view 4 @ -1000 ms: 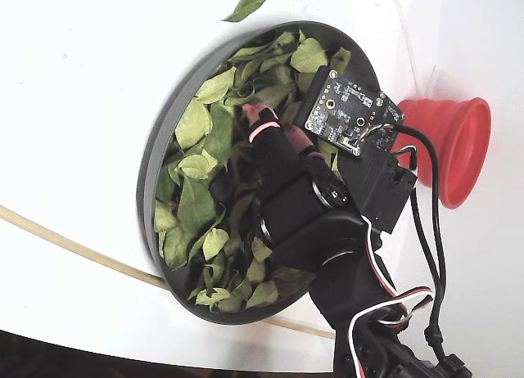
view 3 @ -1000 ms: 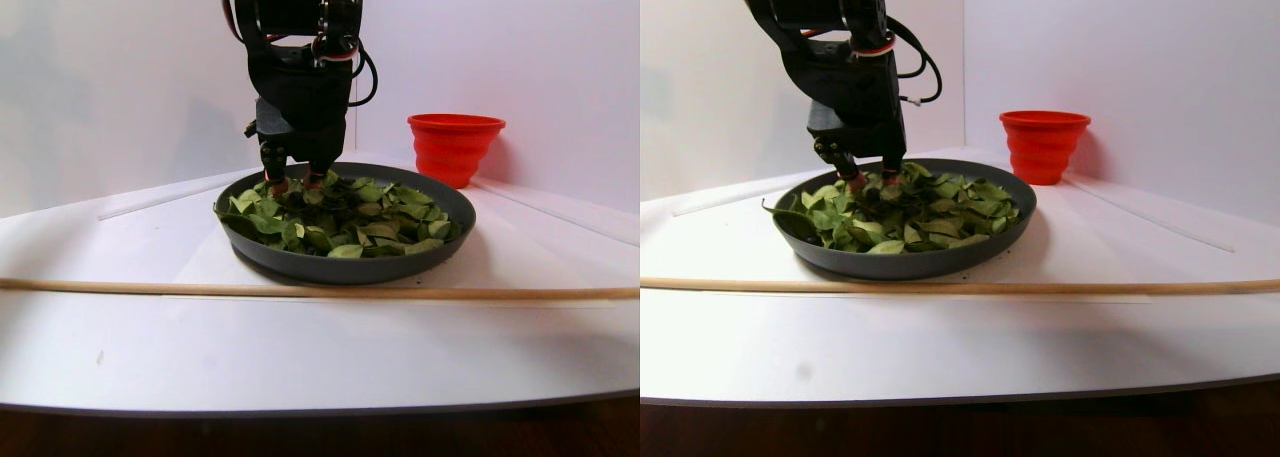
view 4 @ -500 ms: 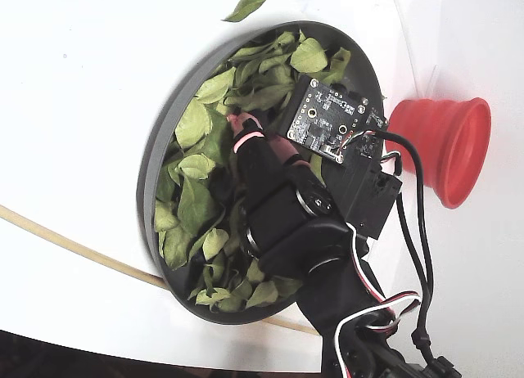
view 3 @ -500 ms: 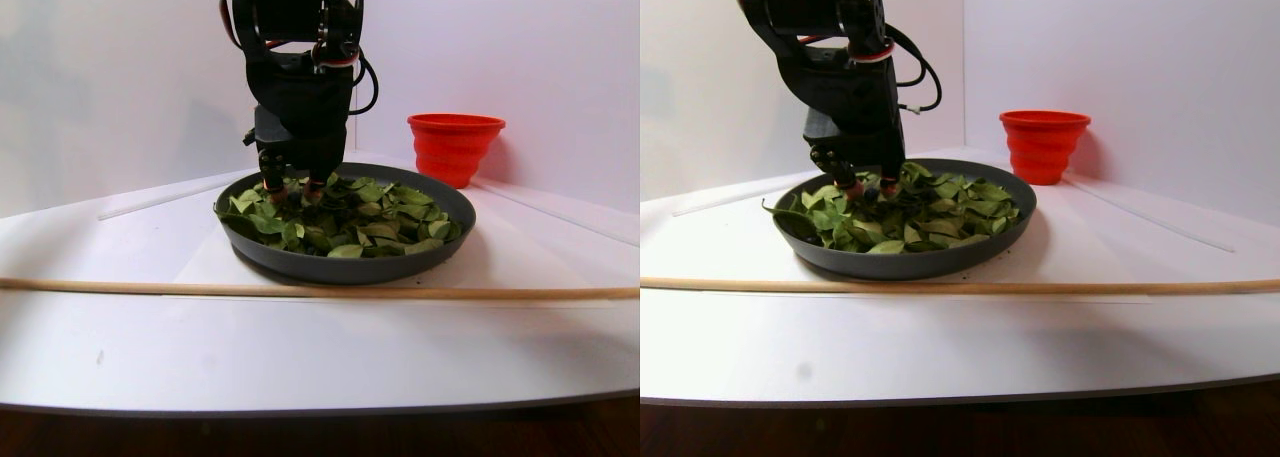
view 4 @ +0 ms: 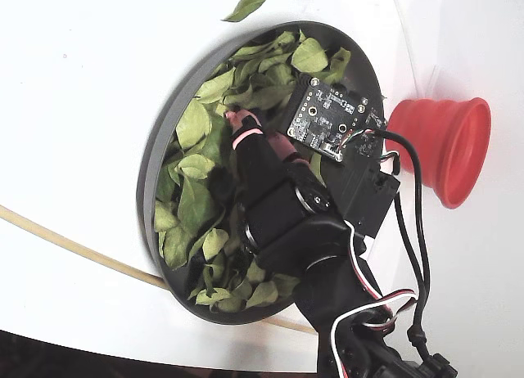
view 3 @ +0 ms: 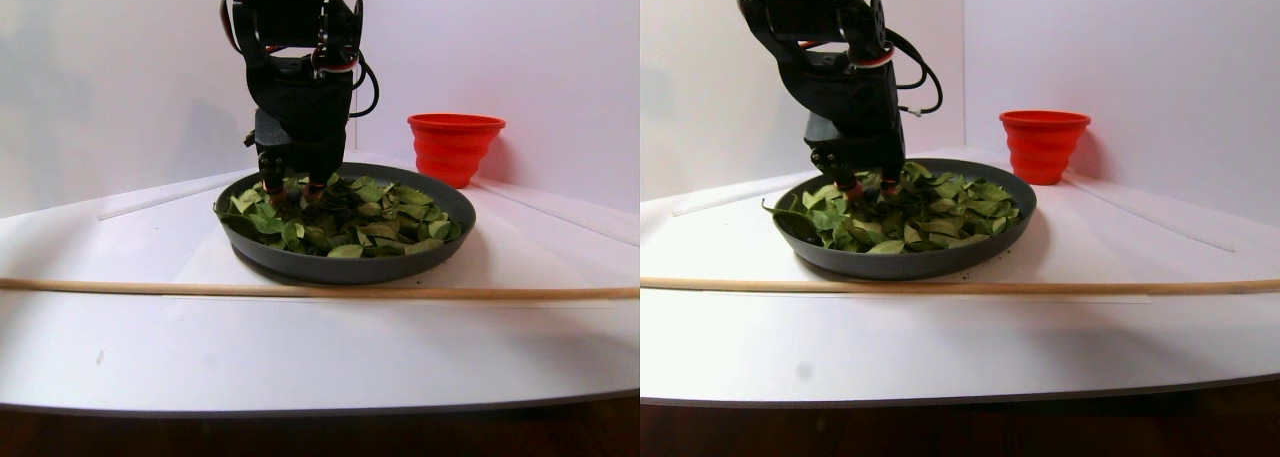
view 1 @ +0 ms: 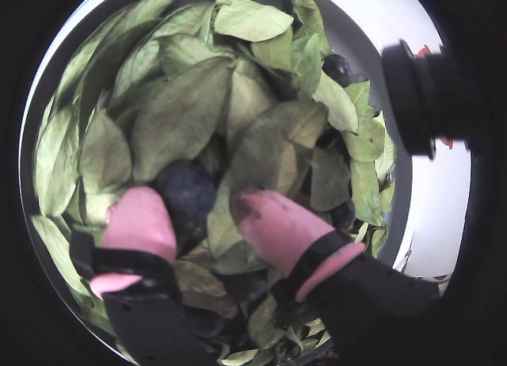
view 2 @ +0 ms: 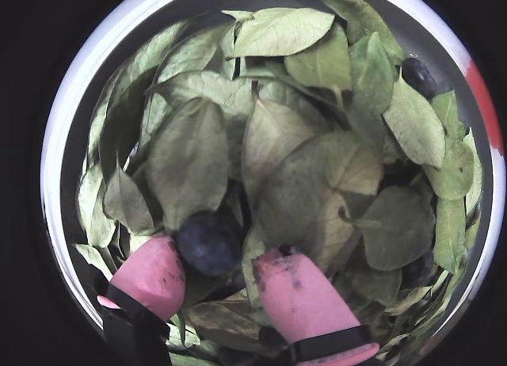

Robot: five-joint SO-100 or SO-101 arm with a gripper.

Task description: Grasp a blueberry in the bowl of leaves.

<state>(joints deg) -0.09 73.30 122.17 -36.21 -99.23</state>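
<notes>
Claw [view 2: 214, 275] spread open, down among the leaves [view 2: 277, 144] in the bowl [view 3: 340, 265]. Target blueberry [view 2: 208, 242] sits between the pink fingertips [view 2: 150, 275], near the left one. Risk: on closing, the right fingertip drags a leaf in, or the round berry slips out sideways under the foliage.

gripper [view 2: 218, 275] lowered, pink fingertips [view 2: 150, 275] spread apart.

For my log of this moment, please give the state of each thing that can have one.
gripper: open, down in the leaves, fingers either side of a blueberry
blueberry: uncovered, between the fingers, not clamped yet
bowl: upright, full of leaves
red cup: upright beside the bowl
</notes>
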